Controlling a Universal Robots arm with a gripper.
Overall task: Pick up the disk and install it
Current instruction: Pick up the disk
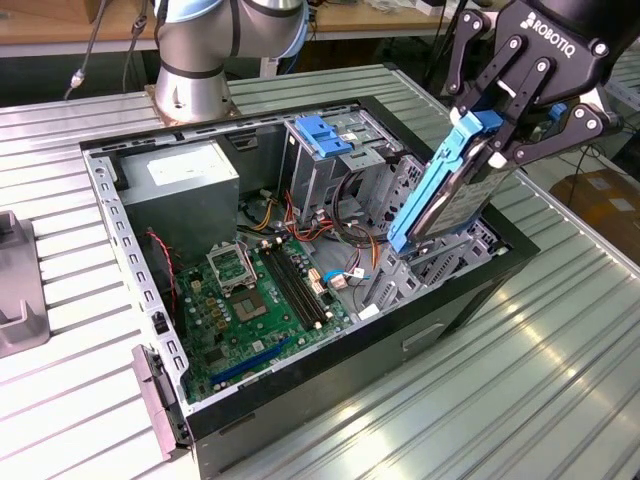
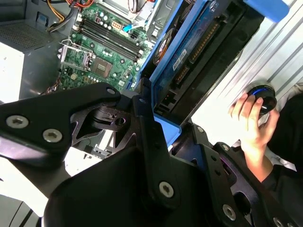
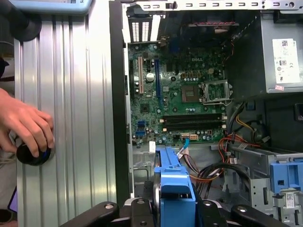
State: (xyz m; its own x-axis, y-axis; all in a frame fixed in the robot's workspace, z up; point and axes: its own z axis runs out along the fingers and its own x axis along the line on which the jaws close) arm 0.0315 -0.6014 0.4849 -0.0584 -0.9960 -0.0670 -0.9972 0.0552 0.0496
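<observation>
Overhead in the exterior view, the gripper (image 1: 492,135) has its jaws clamped on the disk (image 1: 452,190), which hangs tilted, lower end just above the computer case's (image 1: 300,395) drive cage (image 1: 425,265), near the case wall at the exterior view's right. Free air lies above the motherboard (image 1: 260,300). In the second wrist view, the black fingers (image 2: 147,127) pinch the disk's blue rail; a hand (image 2: 251,125) rests outside the case. In the first wrist view, the disk (image 3: 174,182) stands edge-on over the case's cables (image 3: 210,170).
</observation>
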